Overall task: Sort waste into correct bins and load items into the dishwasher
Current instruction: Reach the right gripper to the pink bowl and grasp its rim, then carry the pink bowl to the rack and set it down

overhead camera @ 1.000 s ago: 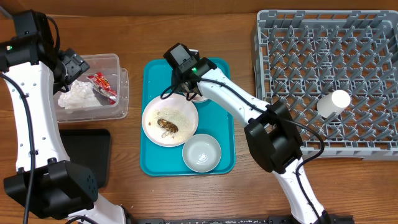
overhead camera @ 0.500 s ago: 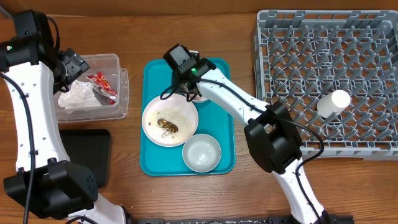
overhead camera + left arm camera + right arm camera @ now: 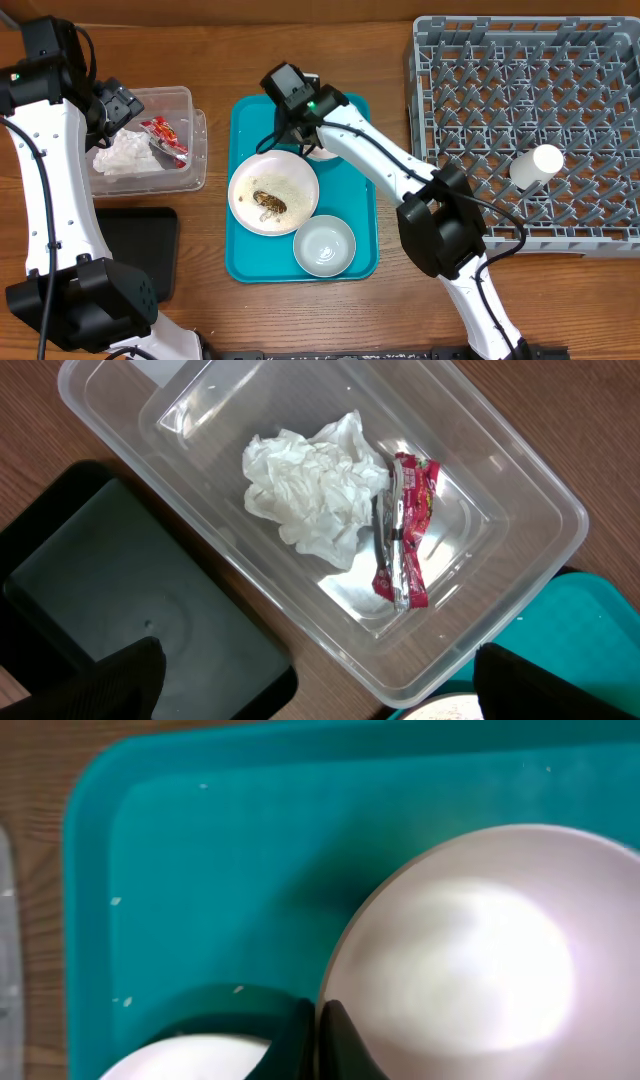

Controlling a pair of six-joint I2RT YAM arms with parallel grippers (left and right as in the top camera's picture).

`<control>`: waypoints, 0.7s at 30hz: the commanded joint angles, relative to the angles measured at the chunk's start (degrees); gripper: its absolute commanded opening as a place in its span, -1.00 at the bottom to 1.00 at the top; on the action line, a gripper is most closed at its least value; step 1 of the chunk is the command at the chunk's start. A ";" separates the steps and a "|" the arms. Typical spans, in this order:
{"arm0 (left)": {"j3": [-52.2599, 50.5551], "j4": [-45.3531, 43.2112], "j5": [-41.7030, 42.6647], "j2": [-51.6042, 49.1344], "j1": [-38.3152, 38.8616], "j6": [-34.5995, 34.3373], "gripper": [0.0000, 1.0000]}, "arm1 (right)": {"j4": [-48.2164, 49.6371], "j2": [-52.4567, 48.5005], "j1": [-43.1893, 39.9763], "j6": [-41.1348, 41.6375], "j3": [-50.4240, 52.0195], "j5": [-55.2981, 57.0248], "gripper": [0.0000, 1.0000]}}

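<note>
My right gripper (image 3: 316,1020) is shut on the left rim of the pink saucer (image 3: 470,950), one finger inside it and one outside, at the back of the teal tray (image 3: 360,200). From overhead only an edge of the saucer (image 3: 322,152) shows under the arm. The white plate (image 3: 290,180) carries brown food scraps (image 3: 268,203) and crumbs, and the pale bowl (image 3: 324,245) sits in front of it. The white cup (image 3: 537,165) lies in the grey rack (image 3: 530,60). My left gripper (image 3: 320,655) hangs open over the clear tub (image 3: 520,470), which holds the napkin (image 3: 310,490) and the red wrapper (image 3: 405,530).
The black tray (image 3: 135,240) lies on the table in front of the clear tub, at the left. The grey rack fills the back right. Loose white crumbs dot the teal tray (image 3: 220,870) beside the saucer.
My right gripper's fingers have closed onto the saucer's rim, and its wrist has risen slightly. The left arm has not moved.
</note>
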State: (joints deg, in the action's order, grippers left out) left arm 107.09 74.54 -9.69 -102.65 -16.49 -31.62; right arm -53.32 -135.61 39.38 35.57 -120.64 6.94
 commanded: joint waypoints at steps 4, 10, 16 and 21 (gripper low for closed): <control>0.42 -0.02 -0.81 1.73 0.39 -0.74 1.00 | -4.68 1.88 -1.31 -1.16 -10.25 -0.57 -0.92; 0.42 -0.02 -0.81 1.73 0.39 -0.74 1.00 | -11.34 4.98 -5.99 -1.44 -19.12 -0.59 -0.92; 0.42 -0.02 -0.81 1.73 0.39 -0.74 1.00 | -12.83 10.93 -16.17 -10.05 -20.87 -7.23 -0.92; 0.42 -0.02 -0.81 1.73 0.39 -0.74 1.00 | -13.57 12.07 -31.61 -18.45 -20.85 -28.61 -0.92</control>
State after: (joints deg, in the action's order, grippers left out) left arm 107.09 74.52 -9.69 -102.65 -16.49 -31.59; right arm -66.50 -126.26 15.38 24.12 -139.96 -7.16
